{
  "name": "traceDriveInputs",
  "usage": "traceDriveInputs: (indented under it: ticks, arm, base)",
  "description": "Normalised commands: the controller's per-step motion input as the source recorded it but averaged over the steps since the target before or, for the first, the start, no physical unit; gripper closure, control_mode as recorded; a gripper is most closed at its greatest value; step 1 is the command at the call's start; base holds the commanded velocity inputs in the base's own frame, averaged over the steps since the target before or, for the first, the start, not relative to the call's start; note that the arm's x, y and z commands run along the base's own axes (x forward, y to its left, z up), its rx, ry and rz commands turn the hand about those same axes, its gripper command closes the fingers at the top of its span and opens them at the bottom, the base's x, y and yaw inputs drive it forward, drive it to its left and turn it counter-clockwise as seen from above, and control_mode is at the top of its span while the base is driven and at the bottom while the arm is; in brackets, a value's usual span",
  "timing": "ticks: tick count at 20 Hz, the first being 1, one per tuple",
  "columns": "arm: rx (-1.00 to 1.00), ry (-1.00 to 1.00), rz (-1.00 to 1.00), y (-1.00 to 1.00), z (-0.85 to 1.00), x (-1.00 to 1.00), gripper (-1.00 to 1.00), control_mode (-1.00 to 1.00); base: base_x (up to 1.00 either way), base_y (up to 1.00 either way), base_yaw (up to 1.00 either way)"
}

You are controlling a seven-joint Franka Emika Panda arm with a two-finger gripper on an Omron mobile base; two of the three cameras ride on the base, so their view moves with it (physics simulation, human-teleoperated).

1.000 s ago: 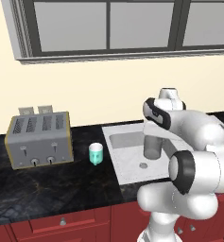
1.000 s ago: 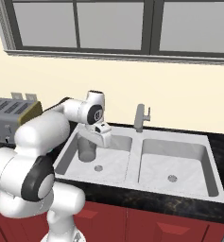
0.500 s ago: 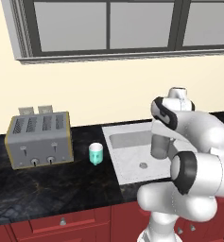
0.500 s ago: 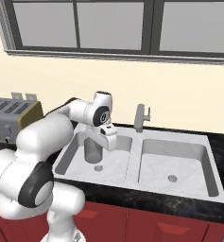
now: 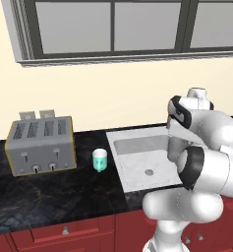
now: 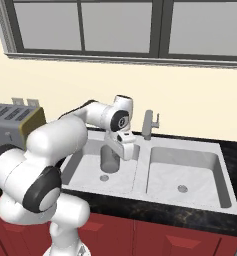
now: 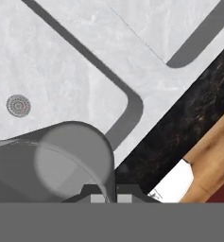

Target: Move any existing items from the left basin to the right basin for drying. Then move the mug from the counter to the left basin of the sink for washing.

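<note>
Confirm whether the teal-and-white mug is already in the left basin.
No. The mug stands on the black counter, between the toaster and the sink.

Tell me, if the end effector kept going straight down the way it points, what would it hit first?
Probably the floor of the left basin. The end effector is shut on the grey cup, which hangs above that basin, so the cup's bottom would likely touch first; exact depth is unclear.

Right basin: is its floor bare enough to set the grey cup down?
Yes. The right basin is bare all round its drain, bordered by the divider and the black counter. The tool holds the grey cup above the left basin; the faucet crowds the divider's back.
</note>
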Motion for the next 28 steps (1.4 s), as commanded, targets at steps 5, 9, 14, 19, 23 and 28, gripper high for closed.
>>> traceDriveInputs:
  ticks: [5, 9, 14, 19, 23, 28]
  arm:
    - [0.00, 0.02, -0.14, -0.45, 0.01, 0.00, 1.00, -1.00]
    - [0.00, 0.00, -0.14, -0.48, 0.00, -0.04, 1.00, -1.00]
    - [0.00, 0.00, -0.12, -0.50, 0.00, -0.04, 1.00, -1.00]
    - [0.00, 0.00, -0.12, -0.50, 0.00, -0.04, 1.00, -1.00]
    - [0.00, 0.00, -0.11, -0.51, 0.00, 0.00, 1.00, -1.00]
    - [0.00, -0.02, -0.06, -0.45, 0.00, 0.00, 1.00, -1.00]
  base:
    - [0.00, 0.00, 0.00]
    - [0.00, 0.00, 0.00]
    - [0.00, 0.00, 0.00]
    - [0.00, 0.00, 0.00]
    - [0.00, 0.00, 0.00]
    - [0.00, 0.00, 0.00]
